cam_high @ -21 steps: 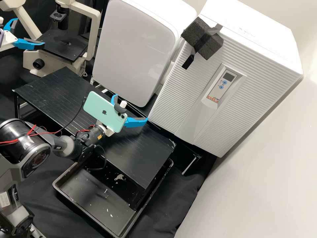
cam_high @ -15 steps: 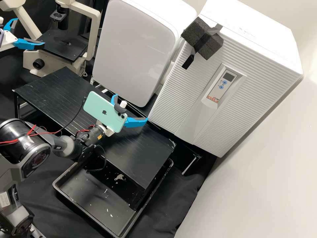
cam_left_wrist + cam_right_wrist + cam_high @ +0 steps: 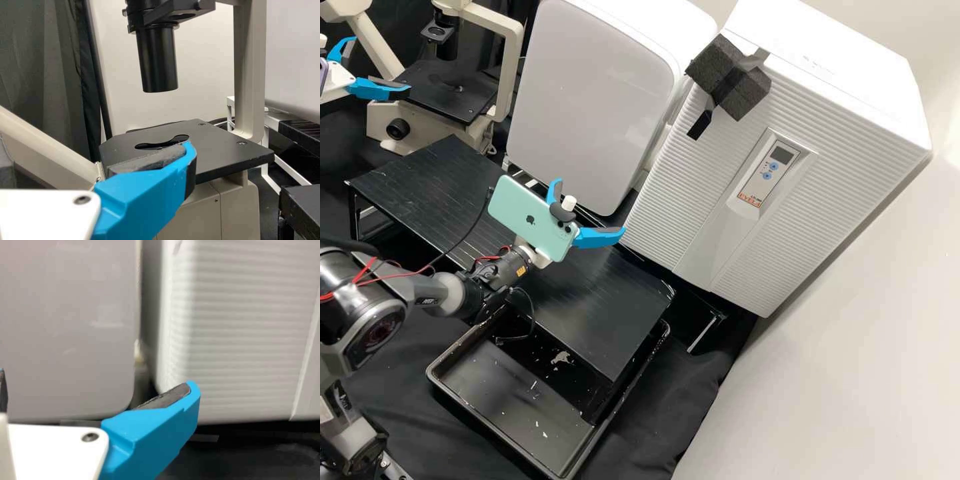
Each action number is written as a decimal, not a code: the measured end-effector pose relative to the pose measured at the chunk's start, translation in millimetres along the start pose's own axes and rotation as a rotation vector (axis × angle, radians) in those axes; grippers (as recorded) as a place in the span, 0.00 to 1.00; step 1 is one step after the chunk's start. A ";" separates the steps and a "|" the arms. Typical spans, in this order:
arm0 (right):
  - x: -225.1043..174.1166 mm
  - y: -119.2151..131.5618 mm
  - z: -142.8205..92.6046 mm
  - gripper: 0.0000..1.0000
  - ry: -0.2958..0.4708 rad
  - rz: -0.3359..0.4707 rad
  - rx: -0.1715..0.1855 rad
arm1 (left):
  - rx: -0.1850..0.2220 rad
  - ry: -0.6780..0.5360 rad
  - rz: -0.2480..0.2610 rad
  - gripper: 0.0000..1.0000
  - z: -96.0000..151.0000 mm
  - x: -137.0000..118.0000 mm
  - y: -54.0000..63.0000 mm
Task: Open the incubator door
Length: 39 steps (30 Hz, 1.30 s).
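Incubator (image 3: 833, 50): white, right side of scene; ribbed door (image 3: 673, 200) closed, dark foam block (image 3: 730, 77) on its far left corner. Right gripper (image 3: 590, 208): fingers spread wide, near left of door, above black platform (image 3: 607, 307); nothing between fingers. Mint-green phone (image 3: 530, 220) mounted behind them. Left gripper (image 3: 381, 65): far left, fingers likewise wide, beside microscope (image 3: 500, 87). Grey-fronted cabinet (image 3: 593, 100): between microscope and incubator. Black tray (image 3: 477, 413): near side, partly beneath platform.

Right pincer (image 3: 590, 205) spread before the ribbed incubator door (image 3: 245, 330), smooth pale cabinet (image 3: 65, 340) alongside the door
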 end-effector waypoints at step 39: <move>65.2 75.7 -71.3 1.00 -0.253 0.492 -0.011 | 0.000 0.000 0.000 1.00 0.0 0.0 0.0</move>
